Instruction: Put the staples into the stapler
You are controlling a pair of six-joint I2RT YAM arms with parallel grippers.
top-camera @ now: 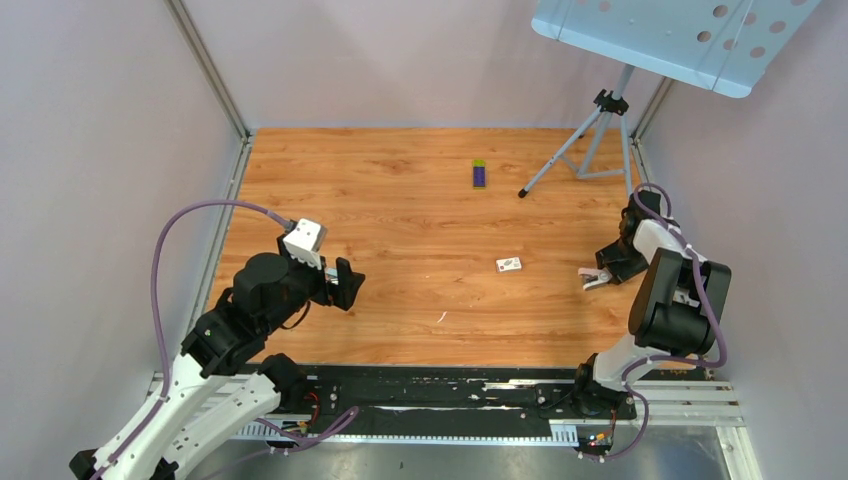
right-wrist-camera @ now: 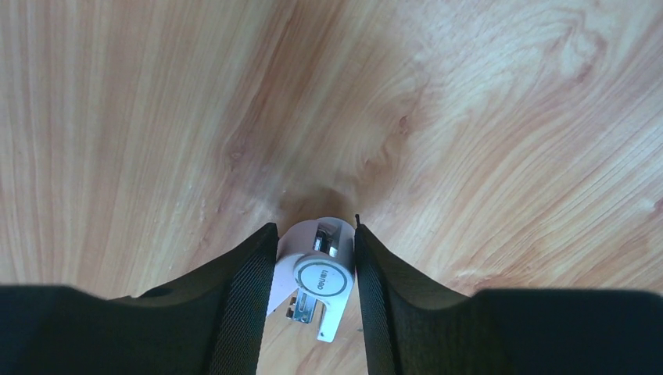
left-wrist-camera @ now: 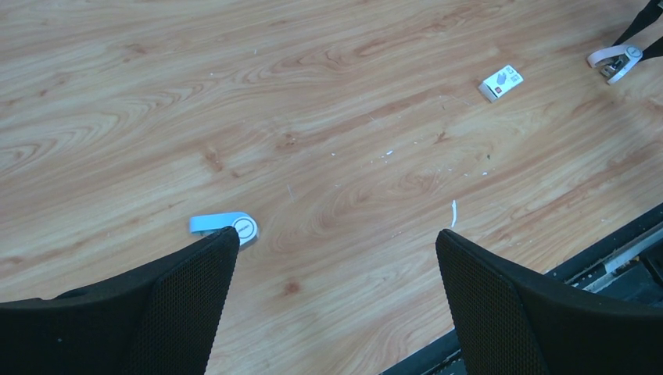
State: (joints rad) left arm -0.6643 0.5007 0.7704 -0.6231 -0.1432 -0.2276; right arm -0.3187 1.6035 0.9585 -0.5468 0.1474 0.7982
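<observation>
A pale pink-and-white stapler (right-wrist-camera: 319,273) lies on the wooden table, hinged open with its metal magazine showing. My right gripper (right-wrist-camera: 313,230) is over it, with both fingers pressed against its sides. In the top view this stapler (top-camera: 592,283) sits at the right side of the table, under the right gripper (top-camera: 602,272). My left gripper (left-wrist-camera: 337,234) hangs open above bare wood at the left, holding nothing. A light blue stapler (left-wrist-camera: 215,223) lies just past its left finger. The staples are in the small white box mid-table.
A small white box (top-camera: 508,264) lies mid-table and a purple-and-green box (top-camera: 479,173) farther back. A tripod stand (top-camera: 590,140) with a pale blue tray stands at the back right. A thin white scrap (left-wrist-camera: 454,212) lies near the front edge. Grey walls enclose the table.
</observation>
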